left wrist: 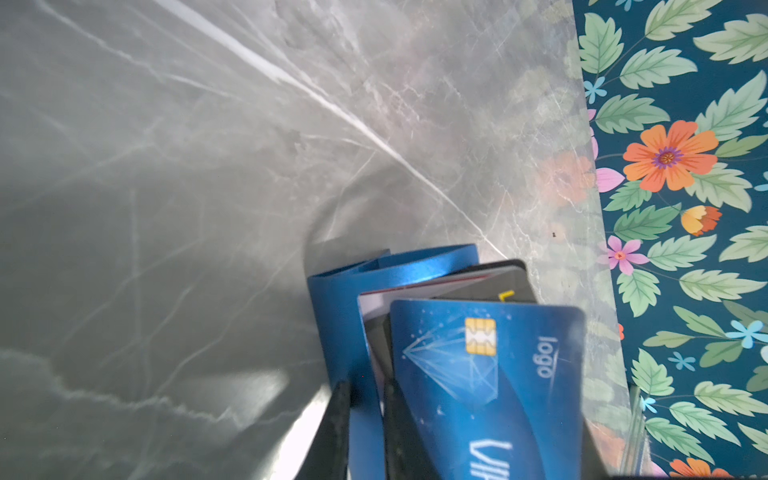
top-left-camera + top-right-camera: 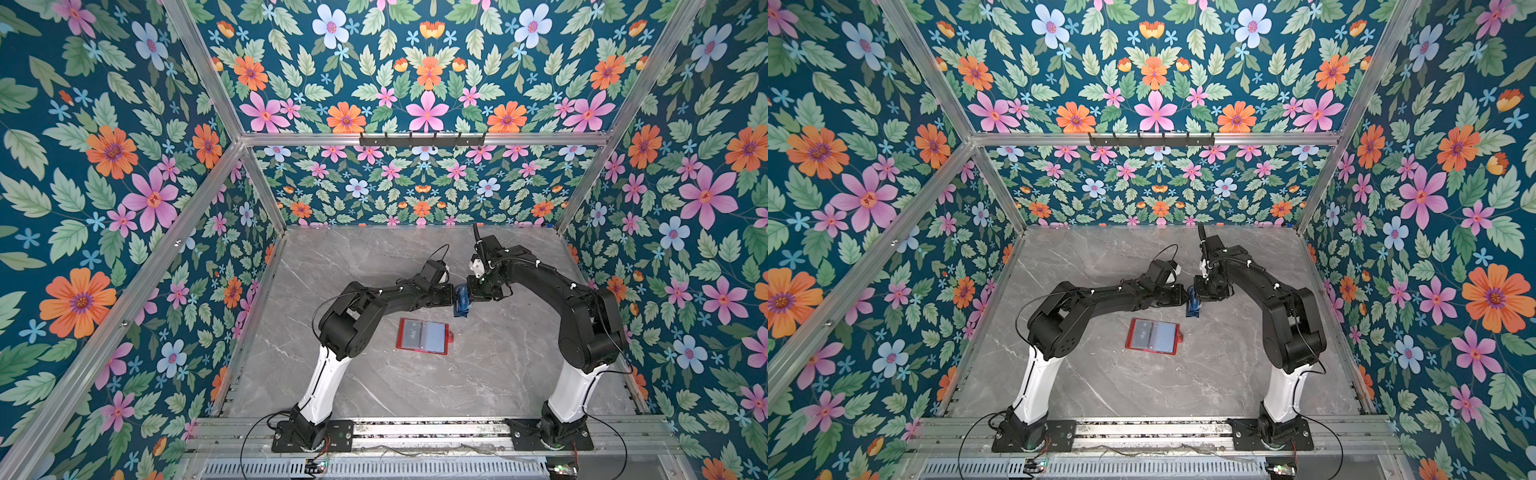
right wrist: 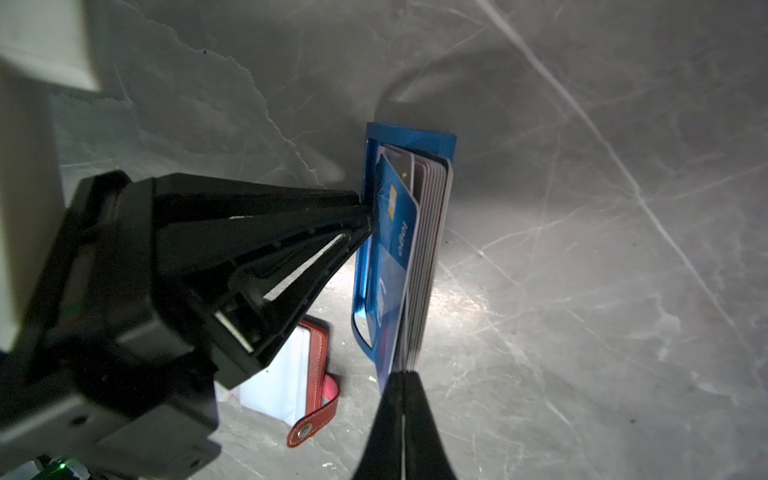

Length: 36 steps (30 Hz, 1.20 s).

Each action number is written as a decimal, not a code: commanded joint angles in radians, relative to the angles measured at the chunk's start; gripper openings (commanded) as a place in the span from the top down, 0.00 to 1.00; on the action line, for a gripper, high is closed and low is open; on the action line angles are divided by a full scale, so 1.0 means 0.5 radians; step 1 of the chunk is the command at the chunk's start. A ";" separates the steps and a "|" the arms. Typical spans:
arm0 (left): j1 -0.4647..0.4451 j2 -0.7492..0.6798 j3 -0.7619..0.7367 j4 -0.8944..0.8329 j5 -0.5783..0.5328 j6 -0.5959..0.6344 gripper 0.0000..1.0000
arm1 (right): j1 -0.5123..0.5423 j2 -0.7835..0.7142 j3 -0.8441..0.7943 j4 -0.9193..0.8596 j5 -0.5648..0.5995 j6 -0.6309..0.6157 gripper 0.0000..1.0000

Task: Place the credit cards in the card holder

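Note:
The red card holder (image 2: 423, 336) (image 2: 1153, 336) lies open on the marble table, clear sleeves up; its snap strap (image 3: 316, 419) shows in the right wrist view. Behind it both grippers meet at a small blue stand (image 2: 460, 306) (image 3: 409, 135) packed with credit cards (image 3: 432, 232). A blue chip card marked VIP (image 1: 478, 374) sits frontmost, with a black card (image 1: 498, 286) behind it. My left gripper (image 1: 365, 415) (image 3: 365, 212) is shut on the stand's side wall. My right gripper (image 3: 402, 376) is shut, its tips pinching the edge of a card in the stack.
Floral walls (image 2: 124, 249) with aluminium frame posts enclose the table on three sides. Both arm bases sit on a rail (image 2: 415, 432) at the front edge. Bare marble (image 2: 374, 386) stretches in front of the card holder and behind the arms.

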<state>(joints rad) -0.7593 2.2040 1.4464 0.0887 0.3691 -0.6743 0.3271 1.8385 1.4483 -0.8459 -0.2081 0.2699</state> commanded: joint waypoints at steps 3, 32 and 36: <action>0.000 0.000 -0.003 -0.153 -0.045 0.015 0.83 | -0.001 -0.065 0.046 -0.065 0.046 0.003 1.00; 0.000 -0.140 -0.063 -0.004 0.061 -0.035 0.60 | -0.079 -0.708 -0.275 0.163 -0.105 0.134 1.00; 0.000 -0.246 -0.092 0.001 0.070 -0.006 0.52 | -0.077 -0.879 -0.421 0.240 -0.179 0.166 1.00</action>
<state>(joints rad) -0.7593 2.1109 1.4090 0.0753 0.3916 -0.6991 0.2874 1.4380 1.2701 -0.7589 -0.2588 0.3340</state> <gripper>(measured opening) 0.472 0.050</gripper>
